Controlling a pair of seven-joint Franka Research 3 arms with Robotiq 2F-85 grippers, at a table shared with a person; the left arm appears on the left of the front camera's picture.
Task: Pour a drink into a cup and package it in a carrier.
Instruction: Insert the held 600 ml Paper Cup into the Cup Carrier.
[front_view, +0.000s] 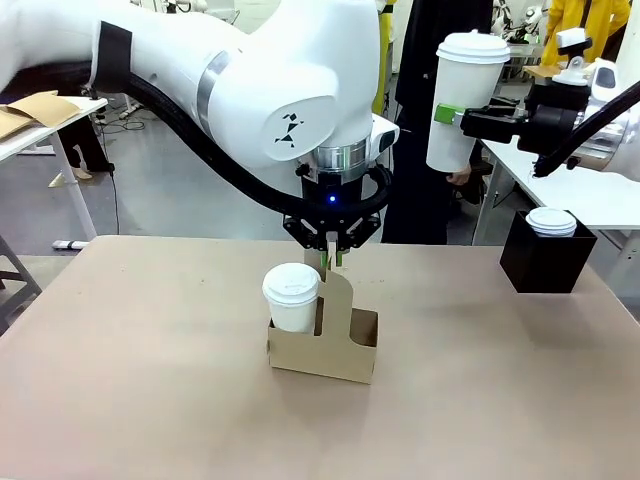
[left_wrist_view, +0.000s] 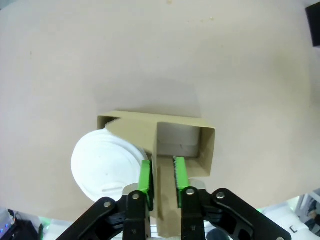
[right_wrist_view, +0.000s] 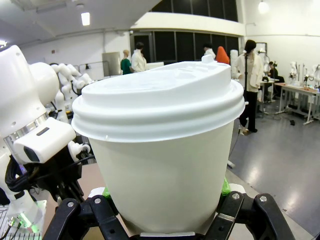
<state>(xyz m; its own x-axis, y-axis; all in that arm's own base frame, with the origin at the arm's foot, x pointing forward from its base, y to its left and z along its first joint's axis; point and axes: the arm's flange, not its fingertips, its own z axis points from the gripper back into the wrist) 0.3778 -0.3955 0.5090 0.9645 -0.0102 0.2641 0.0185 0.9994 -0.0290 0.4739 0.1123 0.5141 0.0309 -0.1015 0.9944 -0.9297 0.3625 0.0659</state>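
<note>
Our left gripper (left_wrist_view: 162, 172) points straight down. Its green pads (left_wrist_view: 145, 175) are closed flat against both faces of the upright handle panel (left_wrist_view: 164, 200) of the carrier (left_wrist_view: 207, 145). The carrier stands on the table (front_view: 150, 380), with one lidded cup (front_view: 291, 297) seated in its left hole, just beside the gripper. Our right gripper (front_view: 460, 116) clamps a second cup (front_view: 468, 85), lidded and upright, high over the table's far right and well apart from the carrier.

white cup (front_view: 465, 110), brown carrier (front_view: 345, 352) (the box (front_view: 545, 265) black)
</note>
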